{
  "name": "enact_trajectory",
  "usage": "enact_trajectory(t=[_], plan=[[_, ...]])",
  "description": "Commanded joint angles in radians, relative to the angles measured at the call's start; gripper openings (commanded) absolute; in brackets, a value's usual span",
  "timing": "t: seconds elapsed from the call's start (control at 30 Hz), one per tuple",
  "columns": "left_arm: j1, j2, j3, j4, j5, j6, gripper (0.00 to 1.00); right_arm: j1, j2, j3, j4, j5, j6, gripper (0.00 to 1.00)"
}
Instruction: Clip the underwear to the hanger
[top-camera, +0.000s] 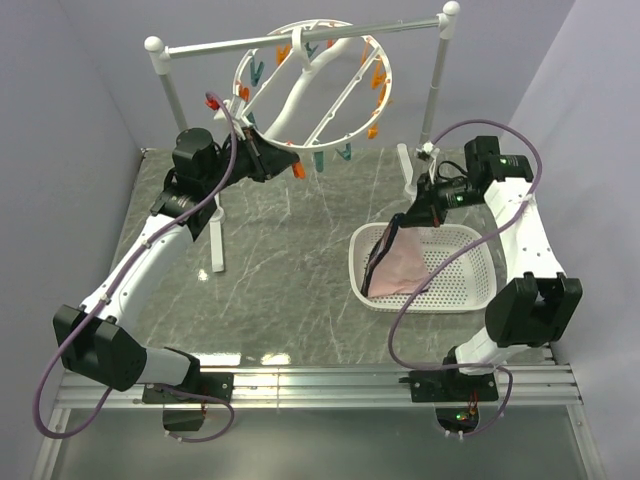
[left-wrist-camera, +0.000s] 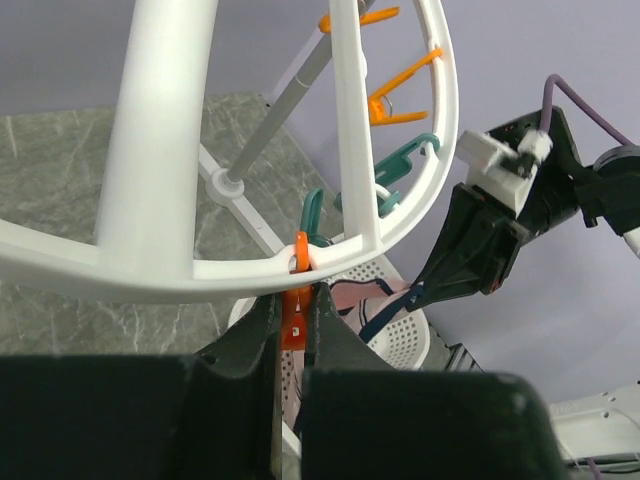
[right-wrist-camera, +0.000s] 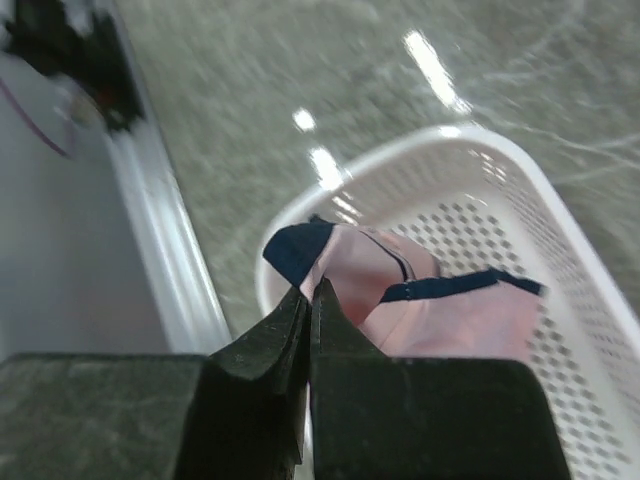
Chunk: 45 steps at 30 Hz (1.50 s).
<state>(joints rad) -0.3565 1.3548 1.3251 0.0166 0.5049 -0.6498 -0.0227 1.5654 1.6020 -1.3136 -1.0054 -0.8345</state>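
- I have the underwear (top-camera: 405, 268) pinched by its navy edge in my closed right gripper (top-camera: 408, 222), with the rest trailing into the basket (top-camera: 430, 307).
- My left gripper (left-wrist-camera: 295, 308) is clamped on an orange clip (left-wrist-camera: 296, 325) of the hanger (left-wrist-camera: 120, 275), presumably to spread it for the fabric.

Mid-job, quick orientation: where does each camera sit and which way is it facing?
Top external: above and behind the bases, looking down at the table, hanger and basket; both arms show.
Left wrist: looks across and slightly down at the hanger past the left hand, closed on an orange clip.
Right wrist: looks down past the right hand gripping the underwear at the basket.
Shared: all three views show the underwear and basket.
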Motion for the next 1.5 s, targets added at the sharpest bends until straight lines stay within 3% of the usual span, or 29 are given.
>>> enact_trajectory(t=[0.0, 0.03, 0.1, 0.3, 0.43, 0.8, 1.47], plan=[[0.001, -0.003, -0.001, 0.063, 0.075, -0.017, 0.0, 0.045, -0.077, 0.006, 0.161, -0.17, 0.36, 0.0], [0.001, 0.0, 0.008, 0.059, 0.076, -0.017, 0.0, 0.047, -0.1, -0.016, 0.31, -0.179, 0.511, 0.0], [0.002, 0.0, 0.013, 0.054, 0.073, -0.014, 0.0, 0.047, -0.16, -0.028, 0.5, -0.176, 0.645, 0.0], [0.007, -0.006, 0.008, 0.072, 0.075, -0.019, 0.0, 0.049, -0.243, 0.075, 0.684, -0.159, 0.86, 0.0], [0.007, -0.011, -0.012, 0.103, 0.092, -0.025, 0.0, 0.125, -0.291, -0.016, 0.813, -0.131, 1.023, 0.0], [0.021, -0.033, -0.05, 0.213, 0.168, -0.024, 0.0, 0.392, -0.179, -0.076, 0.941, 0.014, 1.046, 0.0], [0.024, -0.029, -0.083, 0.341, 0.277, -0.065, 0.0, 0.518, -0.033, -0.036, 1.071, 0.172, 1.048, 0.0]])
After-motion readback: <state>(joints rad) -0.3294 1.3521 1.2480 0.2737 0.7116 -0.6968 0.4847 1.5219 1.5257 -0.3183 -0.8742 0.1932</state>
